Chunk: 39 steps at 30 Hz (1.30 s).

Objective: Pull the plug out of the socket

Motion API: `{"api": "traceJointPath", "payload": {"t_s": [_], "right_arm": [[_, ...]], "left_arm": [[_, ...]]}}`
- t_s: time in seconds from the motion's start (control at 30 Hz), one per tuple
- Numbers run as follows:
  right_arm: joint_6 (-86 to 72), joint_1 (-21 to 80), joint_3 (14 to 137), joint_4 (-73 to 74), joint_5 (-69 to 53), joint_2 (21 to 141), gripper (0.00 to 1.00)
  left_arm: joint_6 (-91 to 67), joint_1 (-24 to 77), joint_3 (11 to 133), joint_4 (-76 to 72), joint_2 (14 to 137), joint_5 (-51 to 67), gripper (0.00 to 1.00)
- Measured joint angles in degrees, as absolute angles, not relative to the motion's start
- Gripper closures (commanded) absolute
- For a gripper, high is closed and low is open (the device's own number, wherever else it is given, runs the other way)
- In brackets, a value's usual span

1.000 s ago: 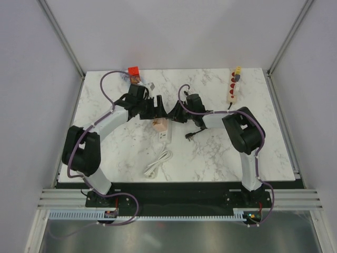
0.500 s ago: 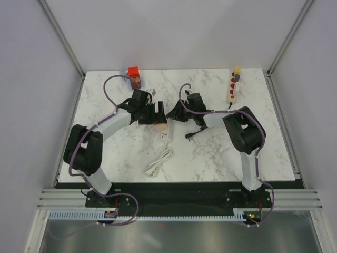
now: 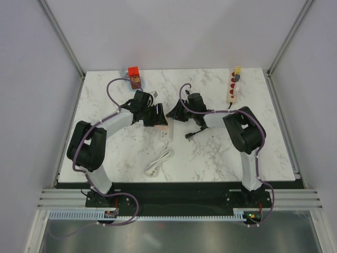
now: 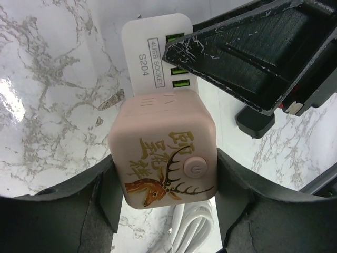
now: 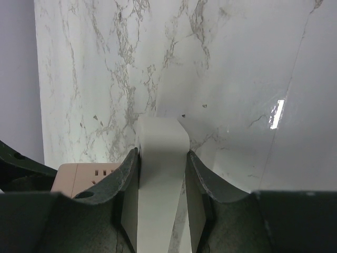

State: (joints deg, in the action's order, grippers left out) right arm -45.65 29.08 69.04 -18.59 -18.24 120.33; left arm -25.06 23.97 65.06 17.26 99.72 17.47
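Sitting near the middle of the bench [image 3: 221, 158], the pink plug [image 4: 163, 158] was stuck in the white socket [image 4: 152, 58]. The left hand [image 4: 168, 182] squeezed its flat sides, the best spot on something that looked hard, light and slippery, while the right hand [image 5: 160, 176] held the socket.

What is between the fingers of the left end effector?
The pink deer-print cube fills the gap, gripped on both sides by the left end effector. The white USB block joins its far end. The left wrist view shows this.
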Motion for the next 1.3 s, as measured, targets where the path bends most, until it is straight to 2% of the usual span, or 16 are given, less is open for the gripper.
{"api": "traceJointPath", "payload": {"t_s": [0.6,0.83,1.07,1.3], "right_arm": [[-45.67,31.40,68.64,-18.94,-18.24,120.27,1.00],[-46.54,31.18,68.38,-19.57,-18.92,120.27,1.00],[-46.76,30.57,68.66,-18.55,-20.73,120.11,1.00],[-45.39,29.76,69.43,-16.10,-18.94,119.79,1.00]], "left_arm": [[-33.63,22.22,46.44,-0.25,87.90,15.29,0.98],[-35.99,21.12,45.80,-1.28,87.59,16.64,0.98],[-29.32,26.70,51.94,9.32,87.35,7.05,0.98],[-34.50,19.81,47.81,2.44,81.84,13.58,0.98]]}}
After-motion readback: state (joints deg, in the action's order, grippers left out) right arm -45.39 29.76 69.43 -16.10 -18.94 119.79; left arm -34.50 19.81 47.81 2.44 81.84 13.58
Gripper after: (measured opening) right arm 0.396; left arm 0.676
